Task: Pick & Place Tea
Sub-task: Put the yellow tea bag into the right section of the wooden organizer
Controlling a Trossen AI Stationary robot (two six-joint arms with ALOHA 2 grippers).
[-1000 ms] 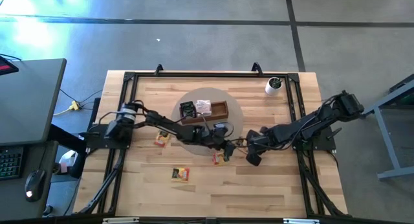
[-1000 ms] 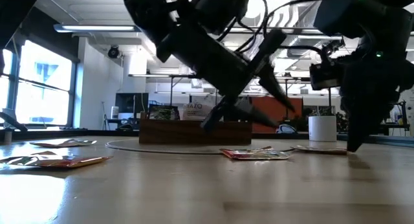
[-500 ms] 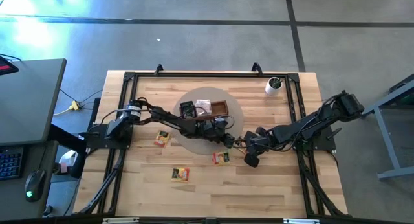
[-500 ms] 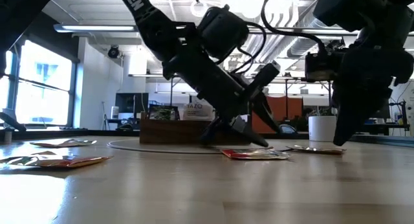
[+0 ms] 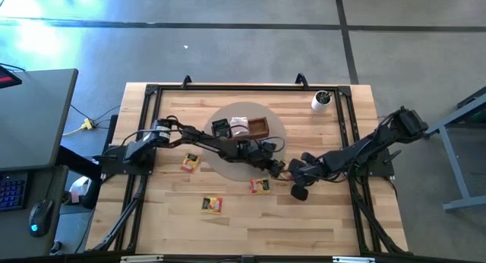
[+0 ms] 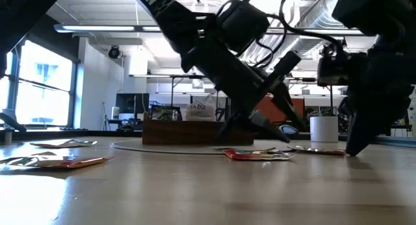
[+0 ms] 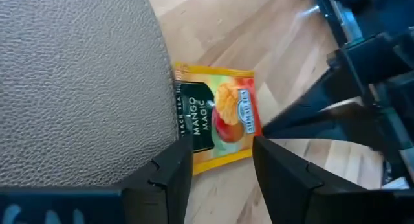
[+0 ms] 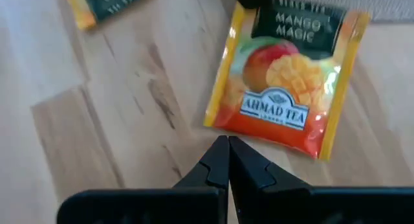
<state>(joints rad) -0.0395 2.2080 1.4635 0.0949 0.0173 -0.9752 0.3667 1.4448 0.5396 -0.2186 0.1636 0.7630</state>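
A yellow-orange mango tea sachet (image 7: 220, 117) (image 8: 284, 81) lies flat on the wood, one edge at the rim of the grey round mat (image 5: 243, 153). My left gripper (image 7: 220, 153) (image 5: 275, 166) is open and low over it, a finger on either side of the sachet's near end. My right gripper (image 8: 226, 141) (image 5: 290, 172) is shut, its tips on the table just off the sachet's opposite edge. A second yellow-orange sachet (image 5: 260, 185) lies flat close by. My left gripper stands astride the near end of the sachet (image 7: 217, 160), slanting down from the table's left; I cannot tell whether either finger touches it. My right gripper's shut tips sit right at the sachet's orange edge (image 8: 223, 127), coming from the table's right; I cannot tell whether they touch it.
The brown wooden tray (image 5: 258, 128) stands on the mat's far part with sachets in two compartments. Two more sachets (image 5: 190, 163) (image 5: 213, 204) lie toward the table's left and near side. A small white cup (image 5: 322, 100) stands at the far right corner.
My left gripper has moved toward the table's right edge and down. It has stayed open. The sachets lie where they were.
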